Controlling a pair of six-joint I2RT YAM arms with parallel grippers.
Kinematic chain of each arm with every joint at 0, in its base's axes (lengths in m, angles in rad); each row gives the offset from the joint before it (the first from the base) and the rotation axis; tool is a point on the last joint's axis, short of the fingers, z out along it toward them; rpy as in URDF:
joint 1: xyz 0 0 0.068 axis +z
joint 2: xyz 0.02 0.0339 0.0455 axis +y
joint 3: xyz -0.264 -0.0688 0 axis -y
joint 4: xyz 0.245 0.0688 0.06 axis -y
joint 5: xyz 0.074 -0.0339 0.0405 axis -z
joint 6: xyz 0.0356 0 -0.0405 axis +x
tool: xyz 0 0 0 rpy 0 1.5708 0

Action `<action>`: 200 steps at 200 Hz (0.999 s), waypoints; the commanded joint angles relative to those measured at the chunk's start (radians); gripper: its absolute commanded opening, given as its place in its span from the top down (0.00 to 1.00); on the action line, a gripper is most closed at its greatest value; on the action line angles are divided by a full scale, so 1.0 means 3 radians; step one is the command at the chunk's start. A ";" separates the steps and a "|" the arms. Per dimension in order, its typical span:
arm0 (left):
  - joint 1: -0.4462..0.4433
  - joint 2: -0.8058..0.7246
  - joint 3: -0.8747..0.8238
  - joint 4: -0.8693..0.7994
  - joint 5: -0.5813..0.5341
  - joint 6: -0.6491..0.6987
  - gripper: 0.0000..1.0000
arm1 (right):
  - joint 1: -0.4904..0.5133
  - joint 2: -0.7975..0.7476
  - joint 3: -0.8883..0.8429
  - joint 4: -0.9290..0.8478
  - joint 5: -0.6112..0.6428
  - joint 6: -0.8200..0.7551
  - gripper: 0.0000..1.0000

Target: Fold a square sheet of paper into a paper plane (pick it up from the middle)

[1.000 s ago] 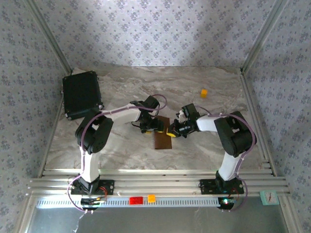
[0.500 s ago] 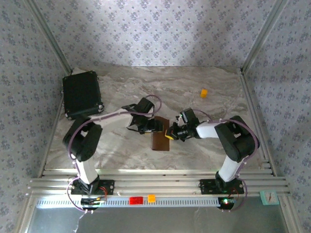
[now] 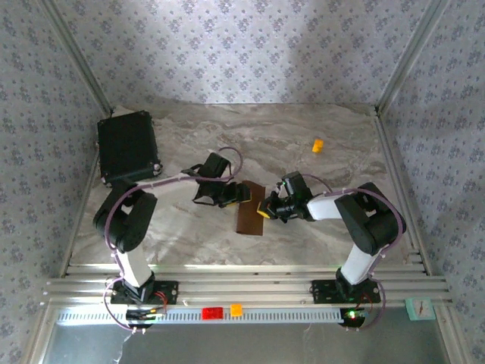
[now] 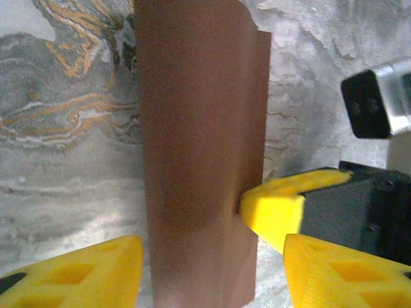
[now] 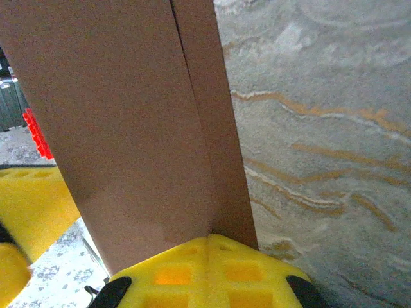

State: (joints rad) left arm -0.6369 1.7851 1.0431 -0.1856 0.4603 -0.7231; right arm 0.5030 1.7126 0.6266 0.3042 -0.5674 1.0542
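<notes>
Over the last second, the left hand [image 3: 240, 194] has drawn back toward the left with its arm's elbow swung outward, while the right hand [image 3: 264, 210] has shifted slightly left together with the folded sheet of paper [image 3: 250, 220].

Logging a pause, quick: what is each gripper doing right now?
Left gripper: open, fingers spread either side of the brown paper.
Right gripper: shut on the brown paper, pinching its edge.

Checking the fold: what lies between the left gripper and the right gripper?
The folded brown paper, clear in the top view. In the left wrist view it sits inside the open left gripper, with the right gripper pinching its edge.
</notes>
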 commanded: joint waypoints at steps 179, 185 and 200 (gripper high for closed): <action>-0.0091 0.0484 0.0359 -0.0621 -0.0360 0.0251 0.57 | -0.0630 -0.1794 -0.0122 -0.1579 0.0883 -0.0631 0.86; -0.0093 0.0496 0.0379 -0.0655 -0.0369 0.0277 0.57 | -0.0681 -0.1810 -0.0148 -0.1586 0.0829 -0.0659 0.86; -0.0094 0.0530 0.0442 -0.0765 -0.0420 0.0336 0.57 | -0.0757 -0.1835 -0.0208 -0.1568 0.0752 -0.0672 0.85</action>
State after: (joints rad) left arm -0.6594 1.8931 1.1454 -0.3241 0.3920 -0.6704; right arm 0.3096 1.1744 0.5911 -0.0532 -0.3252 0.9180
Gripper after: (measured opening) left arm 0.432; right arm 0.145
